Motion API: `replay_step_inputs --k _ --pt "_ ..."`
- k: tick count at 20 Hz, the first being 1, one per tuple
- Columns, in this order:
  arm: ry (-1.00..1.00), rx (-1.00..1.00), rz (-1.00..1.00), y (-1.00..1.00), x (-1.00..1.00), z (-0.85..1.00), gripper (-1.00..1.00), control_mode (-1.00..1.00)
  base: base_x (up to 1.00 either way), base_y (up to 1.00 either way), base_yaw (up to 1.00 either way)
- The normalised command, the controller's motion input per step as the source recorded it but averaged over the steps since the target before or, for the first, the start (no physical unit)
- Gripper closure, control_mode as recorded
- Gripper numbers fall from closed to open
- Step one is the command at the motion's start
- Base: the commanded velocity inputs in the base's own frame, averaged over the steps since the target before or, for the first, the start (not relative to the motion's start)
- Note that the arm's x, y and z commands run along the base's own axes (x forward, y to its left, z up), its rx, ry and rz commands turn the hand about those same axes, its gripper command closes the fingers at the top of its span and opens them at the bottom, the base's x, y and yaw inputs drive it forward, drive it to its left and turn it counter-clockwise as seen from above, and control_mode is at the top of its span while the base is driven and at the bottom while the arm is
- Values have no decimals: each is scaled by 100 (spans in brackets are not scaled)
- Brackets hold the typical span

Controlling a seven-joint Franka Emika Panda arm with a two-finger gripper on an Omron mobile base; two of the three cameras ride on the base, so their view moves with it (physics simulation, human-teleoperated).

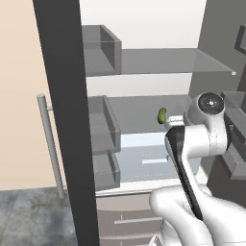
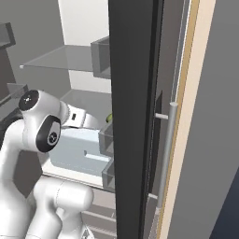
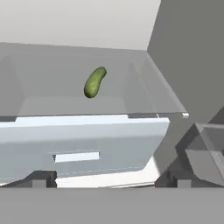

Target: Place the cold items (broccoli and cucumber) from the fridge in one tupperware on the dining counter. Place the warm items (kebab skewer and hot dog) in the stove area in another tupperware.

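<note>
Right now the fridge (image 1: 144, 62) stands open, its dark door (image 1: 65, 120) at the left of the left base view with grey bins (image 1: 103, 125) on its inner side, and a pale drawer (image 3: 83, 140) sits low below the glass shelves (image 1: 158, 60). Then the white arm (image 1: 192, 144) reaches into the fridge at the level of the middle shelf (image 3: 78, 94), and its fingers (image 3: 111, 181) are spread wide apart with nothing between them. Finally the small green cucumber (image 3: 94, 82) lies on that middle shelf, about midway between front and back, well apart from the fingers.
</note>
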Motion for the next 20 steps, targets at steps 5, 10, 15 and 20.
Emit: replay_step_inputs --k 5,10,15,20 --pt "8 8 1 -43 100 0 -100 -100 0 0 0" --pt "1 5 0 -5 100 -22 -100 -100 0 0 0" --pt "10 0 0 30 100 -39 -100 -100 0 0 0" --pt "5 0 0 11 90 -45 -100 -100 0 0 0"
